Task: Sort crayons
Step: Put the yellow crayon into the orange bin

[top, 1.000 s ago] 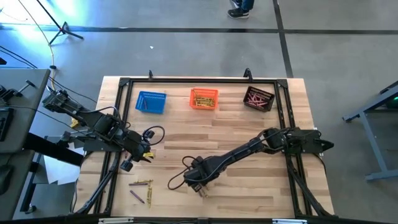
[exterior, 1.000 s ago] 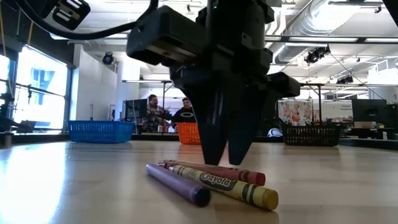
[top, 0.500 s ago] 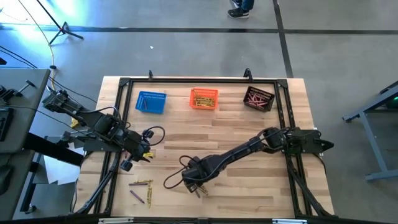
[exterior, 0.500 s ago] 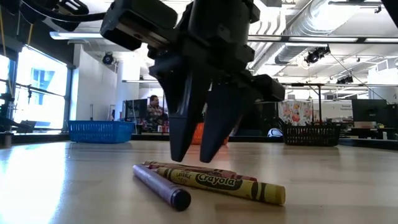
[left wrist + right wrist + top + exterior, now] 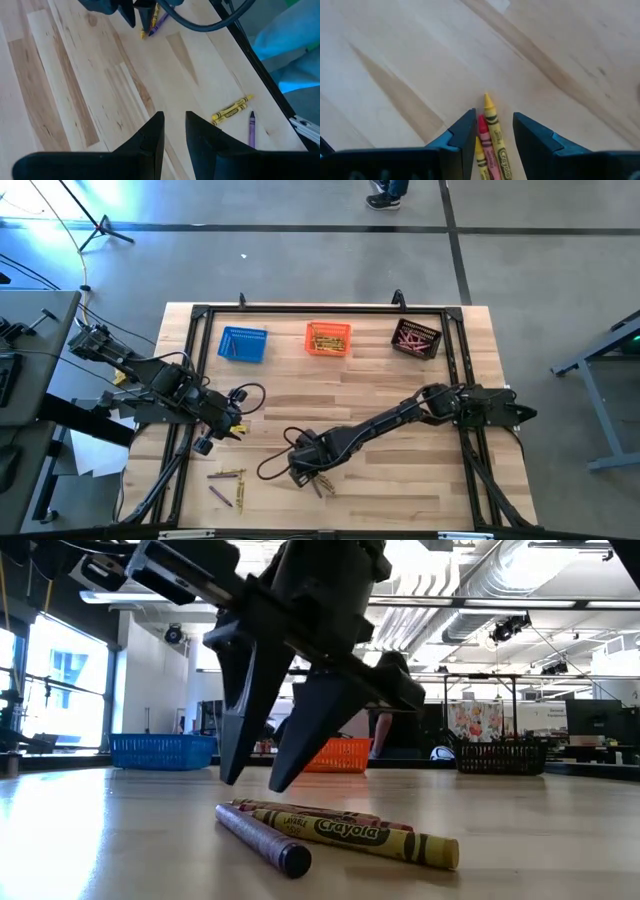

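Since a second ago the right gripper point(image 5: 312, 477) has slid leftward along the near part of the table point(image 5: 400, 395), and we note that in the low view it now leans off to one side rather than standing straight over the crayon cluster point(image 5: 335, 833).

Materials: pale butcher-block wood, planks of mixed tone, matte grain. We see four paper-wrapped wax sticks lying side by side in that cluster: a yellow crayon point(image 5: 365, 835) with a printed label, a red crayon point(image 5: 486, 145) pressed against it, another yellow crayon, a dark purple crayon point(image 5: 262, 838) in front with a blunt round end. More crayons lie apart near the left front corner, yellow and purple ones point(image 5: 251, 130). Along the far edge stand three mesh baskets, a blue basket point(image 5: 242, 344), an orange basket point(image 5: 327, 338) and a black basket point(image 5: 416, 338), each already holding sticks.

Pose: right arm stretched long and low across the table, dark tapered fingers point(image 5: 240, 710) parted, nothing between them, tips just above the wood, with the crayon tips showing in the gap from the wrist view. Left gripper point(image 5: 173, 131) hangs over the left side of the table, fingers narrowly apart and empty.
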Controlling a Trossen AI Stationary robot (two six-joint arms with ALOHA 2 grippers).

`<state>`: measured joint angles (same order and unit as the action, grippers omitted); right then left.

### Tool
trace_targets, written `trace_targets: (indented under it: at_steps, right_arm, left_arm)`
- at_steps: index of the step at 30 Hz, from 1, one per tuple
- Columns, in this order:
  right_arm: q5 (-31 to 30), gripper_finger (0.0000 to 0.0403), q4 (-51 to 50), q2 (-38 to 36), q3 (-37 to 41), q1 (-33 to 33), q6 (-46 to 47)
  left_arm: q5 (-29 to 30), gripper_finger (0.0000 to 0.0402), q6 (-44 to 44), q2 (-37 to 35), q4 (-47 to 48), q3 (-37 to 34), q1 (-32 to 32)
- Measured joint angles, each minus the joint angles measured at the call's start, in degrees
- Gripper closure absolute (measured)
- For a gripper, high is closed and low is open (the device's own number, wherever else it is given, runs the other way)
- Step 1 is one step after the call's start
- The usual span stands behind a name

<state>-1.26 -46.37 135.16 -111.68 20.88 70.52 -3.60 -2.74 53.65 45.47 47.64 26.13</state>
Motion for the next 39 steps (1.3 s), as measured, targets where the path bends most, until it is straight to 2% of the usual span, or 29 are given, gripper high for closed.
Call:
trace_targets:
  at_steps: [10,19,26,34,39]
  right_arm:
    - [0.00,0.0285,0.40,1.37,-0.03,0.02,-0.04]
    - [-0.16,0.0285,-3.59,1.39,-0.17,-0.07,-1.51]
    - [-0.36,0.0285,-1.77,1.39,-0.11,-1.12,-0.68]
    - [-4.25,0.0285,-3.52,1.47,-0.11,-1.88,-2.47]
    - [-3.79,0.0285,-4.04,1.47,-0.11,-1.82,-2.62]
  left_arm:
    - [-0.04,0.0337,-0.02,0.02,0.44,0.02,0.15]
    - [-0.01,0.0337,-0.09,0.02,0.40,0.02,0.15]
    - [-0.01,0.0337,-0.17,0.02,0.40,0.02,0.15]
    - [-0.01,0.0337,-0.15,0.02,0.85,0.02,0.15]
    - [-0.01,0.0337,-0.13,0.02,1.33,0.02,0.15]
